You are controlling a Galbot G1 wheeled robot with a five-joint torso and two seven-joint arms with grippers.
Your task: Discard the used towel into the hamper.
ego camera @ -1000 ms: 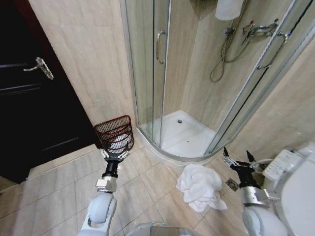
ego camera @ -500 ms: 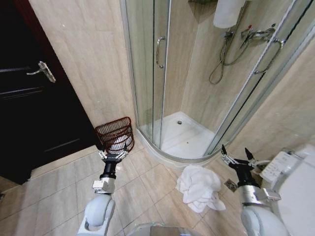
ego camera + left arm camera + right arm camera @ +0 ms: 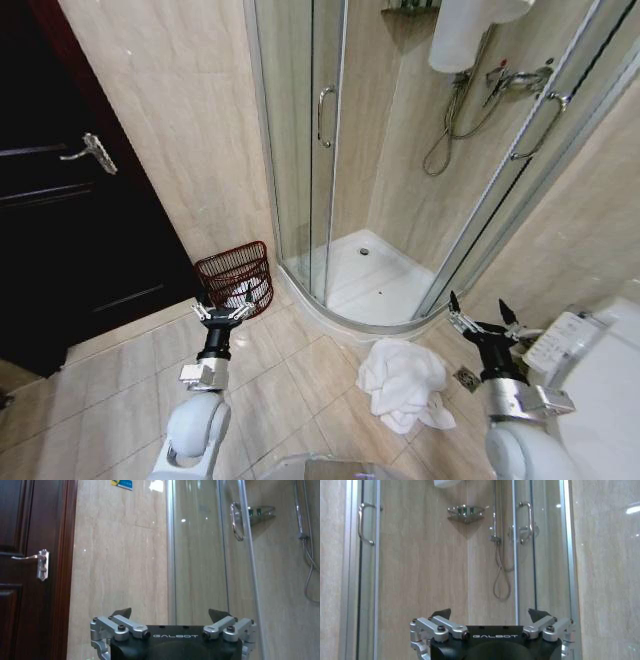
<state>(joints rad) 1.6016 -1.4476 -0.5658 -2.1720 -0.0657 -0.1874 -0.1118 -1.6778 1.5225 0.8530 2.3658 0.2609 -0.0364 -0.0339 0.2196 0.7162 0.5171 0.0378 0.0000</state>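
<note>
The room is a bathroom with a tiled floor (image 3: 300, 375). A glass shower (image 3: 330, 200) stands in the corner, a dark door (image 3: 60, 200) is on the left, and a toilet (image 3: 600, 370) shows at the right edge.

The towel (image 3: 405, 382) lies crumpled in a white heap on the floor, just before the shower's curved step and right of the middle. It has no clear long axis; it is a loose pile, a little longer toward the robot. The hamper (image 3: 234, 279) stands against the wall between the door and the shower, well apart from the towel, on the left side. Something white seems to lie inside it already.

The right gripper (image 3: 481, 315) is the nearer one to the towel: the towel lies low and to the left of its fingers, near but not touching. The right arm is raised with the gripper pointing up and forward, and its fingers are spread open and hold nothing. The left gripper (image 3: 219, 309) hangs just before the hamper, also pointing up, with fingers spread open and empty.

By judgement, the pickup is not yet begun, and the right arm must tilt down and reach left to the heap.
</note>
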